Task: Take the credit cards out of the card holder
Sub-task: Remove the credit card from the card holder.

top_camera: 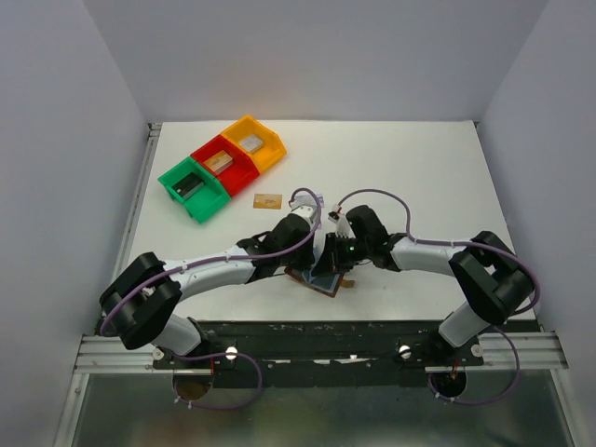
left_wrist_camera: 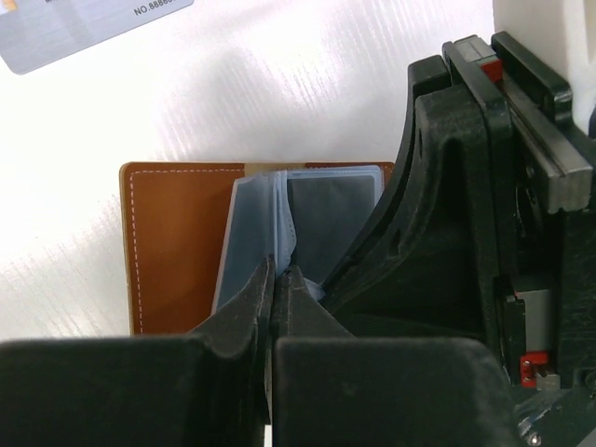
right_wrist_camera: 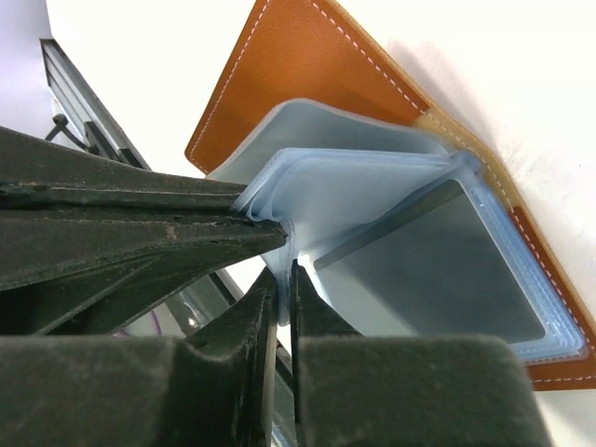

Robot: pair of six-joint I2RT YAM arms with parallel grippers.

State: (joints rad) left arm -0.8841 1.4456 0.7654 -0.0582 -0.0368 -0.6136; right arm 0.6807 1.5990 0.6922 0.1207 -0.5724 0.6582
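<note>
We see the left gripper [left_wrist_camera: 277, 281] pressed together on the light-blue sleeves [right_wrist_camera: 372, 186] of the card holder [left_wrist_camera: 177, 242], which lies open near the table's [top_camera: 419, 168] near edge, midway along it. The right gripper [right_wrist_camera: 279, 277] shows only a slit at a sleeve's edge; we cannot tell whether it grips.

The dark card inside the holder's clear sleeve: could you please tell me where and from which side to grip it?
Probably the dark card by its edge nearest the sleeves' fanned side, coming in from there, opposite the card holder's spine. It lies flat between leaves, so only an edge-on pinch by the right pincer looks workable.
</note>
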